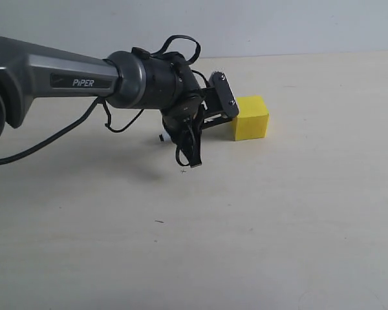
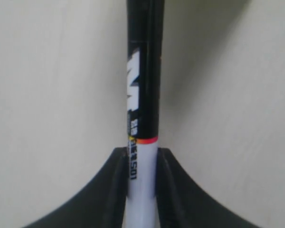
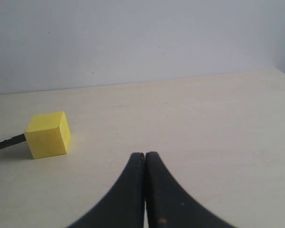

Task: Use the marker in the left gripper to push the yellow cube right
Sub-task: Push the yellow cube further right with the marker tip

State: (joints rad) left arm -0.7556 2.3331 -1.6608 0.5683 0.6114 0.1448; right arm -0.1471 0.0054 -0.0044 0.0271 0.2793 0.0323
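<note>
The yellow cube (image 1: 251, 117) sits on the pale table (image 1: 278, 232) near the back wall, just to the right of the left gripper (image 2: 141, 156), whose jaws are clamped on the white lower barrel of the marker (image 2: 143, 95). In the right wrist view the marker's black end lies low over the table and reaches the cube's side. The right gripper (image 3: 145, 157) hangs apart from the cube, its fingers pressed together.
</note>
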